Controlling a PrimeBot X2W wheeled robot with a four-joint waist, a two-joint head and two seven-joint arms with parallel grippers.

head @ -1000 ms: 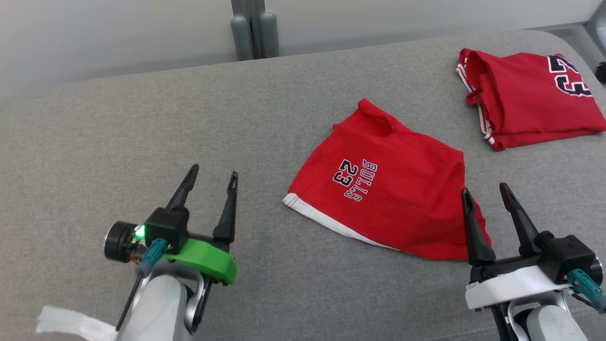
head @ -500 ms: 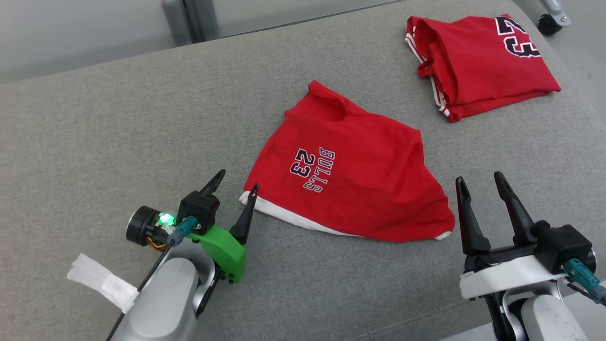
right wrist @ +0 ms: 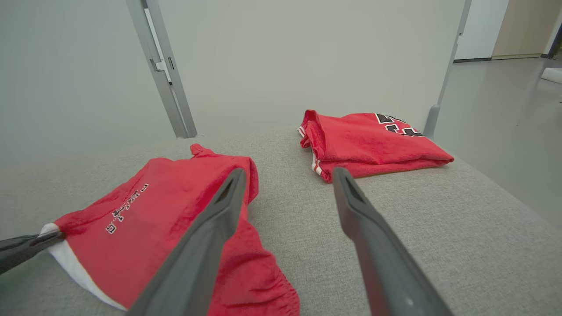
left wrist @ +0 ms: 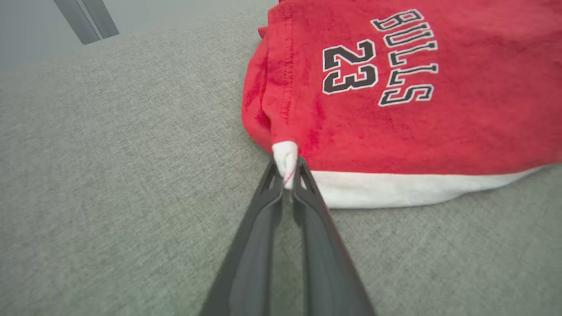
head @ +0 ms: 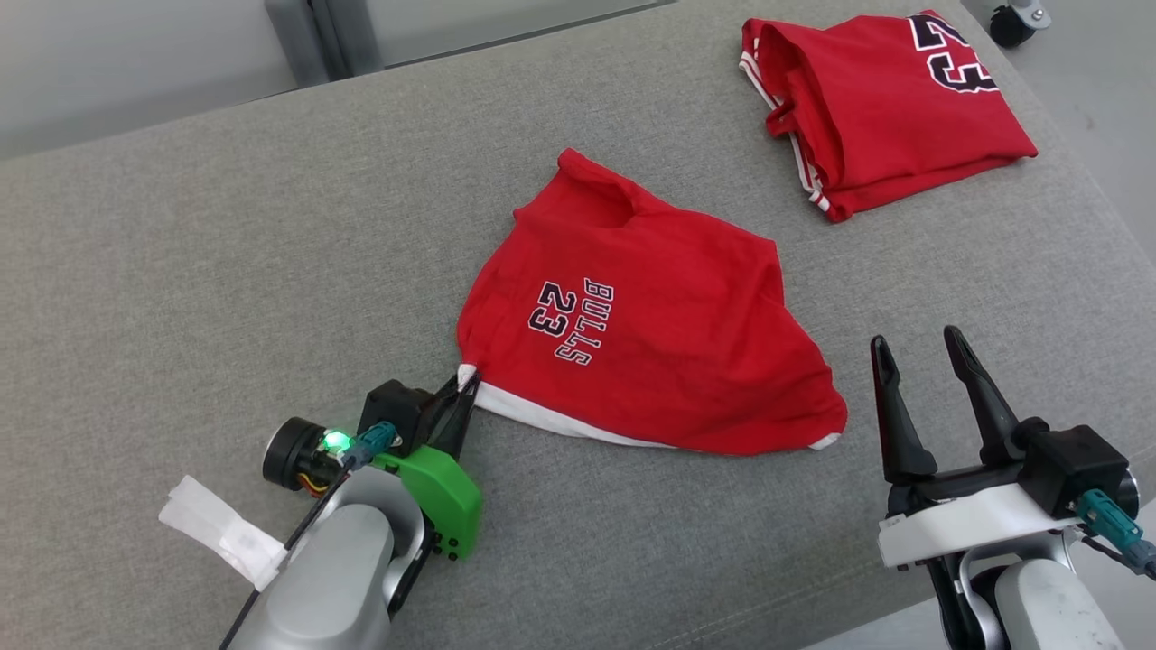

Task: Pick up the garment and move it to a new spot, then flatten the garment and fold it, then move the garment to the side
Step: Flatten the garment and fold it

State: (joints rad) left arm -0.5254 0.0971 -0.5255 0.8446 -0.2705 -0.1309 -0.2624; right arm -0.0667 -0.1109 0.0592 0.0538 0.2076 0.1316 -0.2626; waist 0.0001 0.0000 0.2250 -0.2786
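The red "BULLS 23" fabric garment (head: 632,343) lies mid-way across the grey fabric tabletop (head: 226,226), its white hem (left wrist: 395,188) running from the left gripper (head: 461,386) towards the right gripper (head: 917,341). The left jaws are pinched on the hem's corner, and the right jaws gape empty near the other end. A second ago the left jaws stood open, well clear of the cloth.

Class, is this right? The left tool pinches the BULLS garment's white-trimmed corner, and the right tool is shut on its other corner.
No: the right tool stands open, off the garment, as the head view shows. The left tool does pinch the white-trimmed corner.
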